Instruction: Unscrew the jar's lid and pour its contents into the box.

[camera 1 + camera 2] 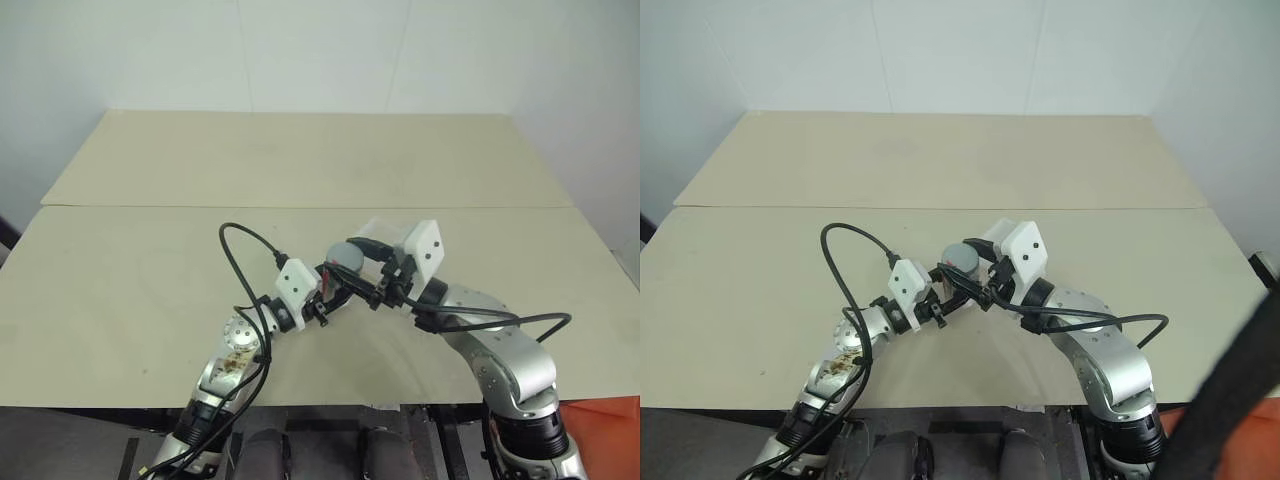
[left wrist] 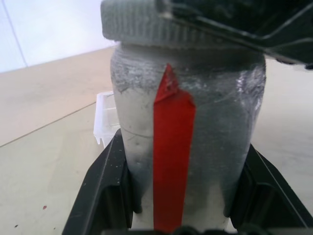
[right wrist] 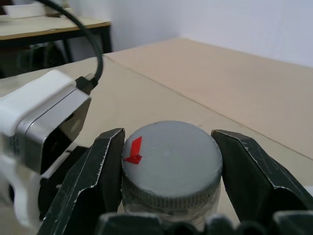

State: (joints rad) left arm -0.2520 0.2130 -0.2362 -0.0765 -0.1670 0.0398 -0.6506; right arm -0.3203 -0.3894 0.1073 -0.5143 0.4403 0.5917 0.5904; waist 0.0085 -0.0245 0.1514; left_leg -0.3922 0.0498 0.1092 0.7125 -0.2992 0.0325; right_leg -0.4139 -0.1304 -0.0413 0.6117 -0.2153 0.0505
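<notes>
The jar (image 2: 195,127) has a clear, shiny plastic wall, wrinkled near the top, flecked with silvery scratches; a smooth red strip (image 2: 172,161) runs up it, glossy like tape. On top of the jar, the lid (image 3: 171,164) is matt grey with a finely ribbed edge and a smooth, faintly speckled top. Just behind the jar, the box (image 2: 105,120) is clear, shiny plastic. The table (image 1: 300,160) under the jar looks like pale, matt board, possibly wood. The fingers (image 3: 254,176) pressed to the lid are black, smooth, slightly glossy plastic.
</notes>
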